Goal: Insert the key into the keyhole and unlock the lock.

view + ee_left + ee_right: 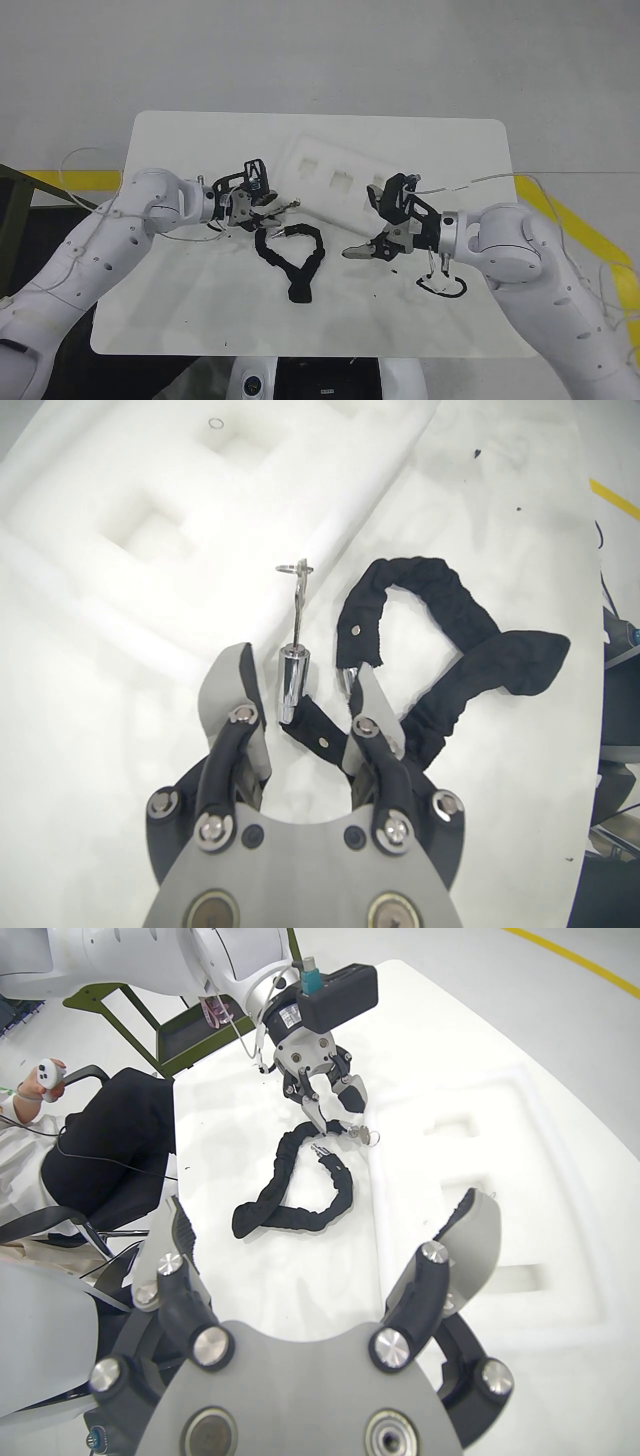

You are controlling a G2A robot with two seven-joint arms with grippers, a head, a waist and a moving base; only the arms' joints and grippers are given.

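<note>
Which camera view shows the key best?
The left wrist view: the key is close and whole there, with one end in the lock cylinder. In the right wrist view the key is small and far off; in the top view the key is only a thin glint.

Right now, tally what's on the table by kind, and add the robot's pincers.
chain lock, black fabric sleeve: 1
key, seated in the lock's cylinder: 1
foam tray, white: 1
Pincers, the left pincer and the right pincer, both open: 2
Total: 5
</note>
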